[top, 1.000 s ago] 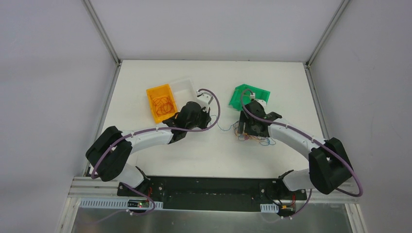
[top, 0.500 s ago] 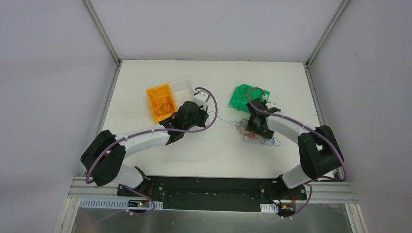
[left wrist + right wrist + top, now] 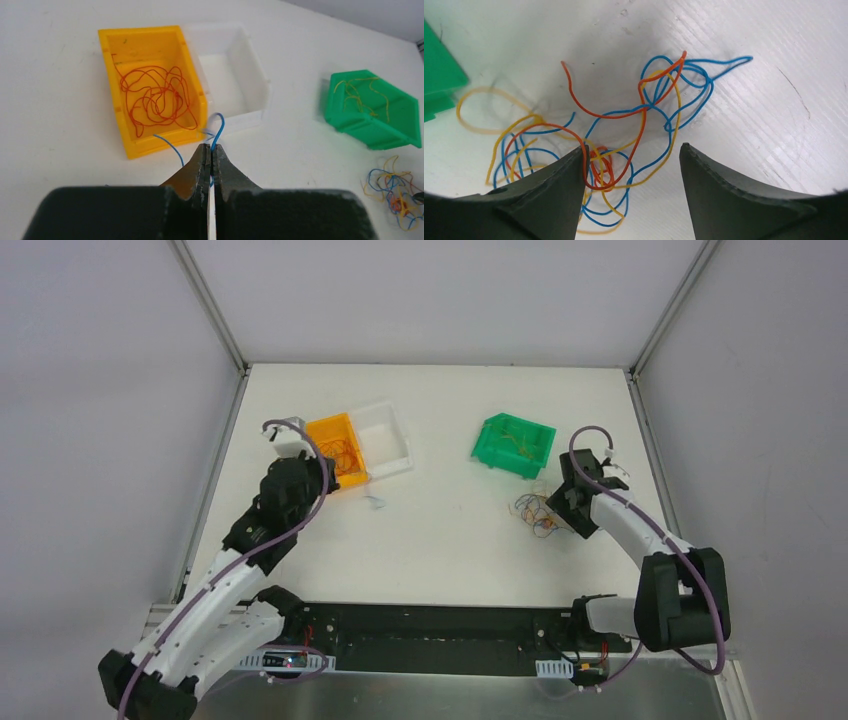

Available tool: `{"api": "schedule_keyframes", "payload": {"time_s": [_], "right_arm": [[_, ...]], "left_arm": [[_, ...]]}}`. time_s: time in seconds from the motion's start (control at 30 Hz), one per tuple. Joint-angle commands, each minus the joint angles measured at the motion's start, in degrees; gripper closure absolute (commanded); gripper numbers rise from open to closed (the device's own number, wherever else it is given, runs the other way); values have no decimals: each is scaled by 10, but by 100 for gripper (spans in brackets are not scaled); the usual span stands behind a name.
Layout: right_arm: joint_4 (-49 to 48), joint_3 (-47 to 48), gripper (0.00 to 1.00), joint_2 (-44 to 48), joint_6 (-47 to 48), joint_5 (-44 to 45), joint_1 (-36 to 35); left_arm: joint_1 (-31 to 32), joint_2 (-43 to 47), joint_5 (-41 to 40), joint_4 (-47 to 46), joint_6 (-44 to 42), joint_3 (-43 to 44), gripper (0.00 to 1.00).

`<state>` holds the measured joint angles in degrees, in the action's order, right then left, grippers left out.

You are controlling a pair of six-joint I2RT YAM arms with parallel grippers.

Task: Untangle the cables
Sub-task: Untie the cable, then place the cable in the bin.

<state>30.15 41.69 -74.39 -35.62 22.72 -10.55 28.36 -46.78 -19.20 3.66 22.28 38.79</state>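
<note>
A tangled clump of blue, orange and yellow cables (image 3: 535,515) lies on the white table in front of the green bin; it also shows in the right wrist view (image 3: 644,107). My right gripper (image 3: 633,146) is open, its jaws straddling the near part of the clump, and sits just right of it in the top view (image 3: 562,506). My left gripper (image 3: 212,146) is shut on a single blue cable (image 3: 217,130), held in front of the orange and white bins; in the top view it (image 3: 300,480) is beside the orange bin.
An orange bin (image 3: 150,145) holds red-orange cables (image 3: 155,97). An empty white bin (image 3: 250,80) adjoins it on the right. A green bin (image 3: 370,135) holds yellow cables (image 3: 357,95). In the top view the bins stand at mid-table (image 3: 320,425), (image 3: 395,455), (image 3: 500,455).
My left arm has swung left from the middle to the orange bin, carrying the blue cable clear of the clump. My right arm has drawn back to the right of the clump.
</note>
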Motion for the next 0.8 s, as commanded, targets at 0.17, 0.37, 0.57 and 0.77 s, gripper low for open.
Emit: {"api": "schedule_keyframes", "payload": {"time_s": [0.17, 0.37, 0.57, 0.77], "right_arm": [[-7, -14, 31, 50, -9, -31, 19], [-64, -30, 21, 105, 67, -169, 16], [-69, -18, 16, 147, 98, -216, 10], [-70, -3, 14, 151, 104, -219, 8]], "left_arm": [[-7, 98, -123, 208, 50, 82, 100], [-7, 101, -1, 209, 16, 132, 100], [-7, 82, 78, 209, 12, 176, 100], [-7, 24, 137, 203, -2, 247, 100]]}}
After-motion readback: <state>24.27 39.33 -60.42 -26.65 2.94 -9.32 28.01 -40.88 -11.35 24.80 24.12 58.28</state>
